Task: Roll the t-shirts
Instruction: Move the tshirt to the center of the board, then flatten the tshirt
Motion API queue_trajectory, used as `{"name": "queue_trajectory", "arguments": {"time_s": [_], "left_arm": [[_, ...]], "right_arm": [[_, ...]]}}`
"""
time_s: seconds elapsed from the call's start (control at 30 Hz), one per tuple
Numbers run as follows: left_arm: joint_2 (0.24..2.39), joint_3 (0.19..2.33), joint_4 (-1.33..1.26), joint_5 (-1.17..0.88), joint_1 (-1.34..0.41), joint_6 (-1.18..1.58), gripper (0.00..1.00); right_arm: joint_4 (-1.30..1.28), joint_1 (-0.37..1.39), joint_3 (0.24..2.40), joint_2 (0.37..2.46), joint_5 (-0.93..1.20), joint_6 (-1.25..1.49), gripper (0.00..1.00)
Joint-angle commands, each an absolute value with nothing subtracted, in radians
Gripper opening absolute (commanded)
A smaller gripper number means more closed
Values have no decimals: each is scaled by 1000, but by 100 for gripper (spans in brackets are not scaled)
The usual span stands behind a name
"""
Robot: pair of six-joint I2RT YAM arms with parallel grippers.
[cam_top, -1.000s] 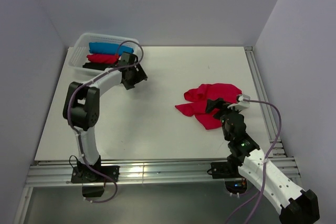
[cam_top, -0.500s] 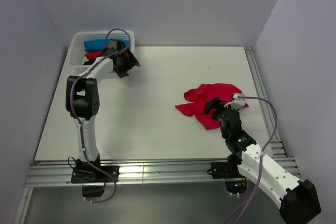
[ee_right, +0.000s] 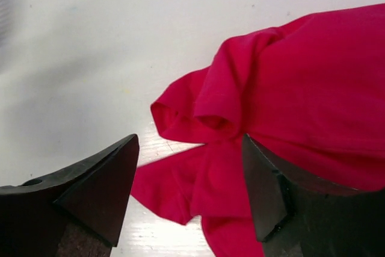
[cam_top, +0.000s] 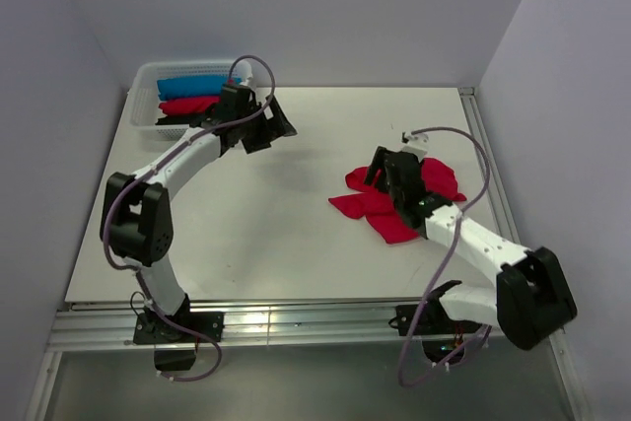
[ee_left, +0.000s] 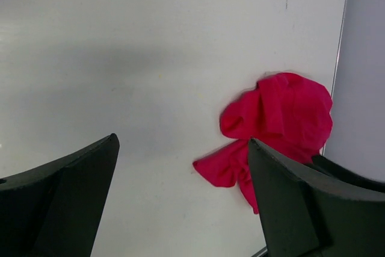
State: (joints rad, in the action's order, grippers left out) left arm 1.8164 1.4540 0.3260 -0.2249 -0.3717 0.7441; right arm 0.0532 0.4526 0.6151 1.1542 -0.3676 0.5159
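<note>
The right gripper's [ee_right: 189, 145] fingers stand apart with nothing clamped between them; the wrist view looks through the gap onto a bunched fold of the crimson t-shirt [ee_right: 301, 82], and whether either finger touches the cloth I cannot tell. From above, that gripper [cam_top: 381, 171] hangs over the shirt's far left part, and its black wrist lies across the heap, hiding its middle. The shirt [cam_top: 379, 207] lies crumpled right of centre on the white table [cam_top: 276, 234]. The left gripper's [ee_left: 182, 142] fingers are spread wide and hold nothing, with bare tabletop between them and the red shirt [ee_left: 289, 109] well beyond. It [cam_top: 277, 123] hovers just right of the white basket [cam_top: 141, 98] at the far left corner, which holds a blue bundle [cam_top: 192, 86], a red bundle [cam_top: 187, 105] and a black bundle [cam_top: 175, 121]. A second ago the right gripper sat over the shirt's right part, with the arm reaching straight from its base; now the arm bends out to the right. The left gripper has risen beside the basket. The shirt's outline looks unchanged.
</note>
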Motion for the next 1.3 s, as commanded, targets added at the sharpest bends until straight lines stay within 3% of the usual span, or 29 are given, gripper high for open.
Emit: {"name": "queue_trajectory", "arguments": {"time_s": [0.0,0.23,0.53,0.63,0.73,0.77,0.97,1.27], "left_arm": [[1692,1373,314,-218,-374,735,94],[1500,1108,249,-225,-385,802,95],[1398,983,230,-227,-403,807,95],[1364,959,239,-219,-406,802,94],[1327,928,245,-206,-408,801,94],[1319,922,247,-203,-408,799,94],[1282,897,279,-172,-408,785,93],[1215,868,255,-150,-455,784,94]], "right_arm": [[-30,436,738,1287,-340,544,77],[-84,434,788,1394,-377,617,82],[-97,436,862,1520,-397,618,79],[-116,436,896,1560,-434,617,70],[-109,434,916,1578,-434,606,24],[-100,436,910,1572,-423,607,1],[-84,468,905,1413,-266,601,0],[-282,522,1115,1094,-84,618,0]]}}
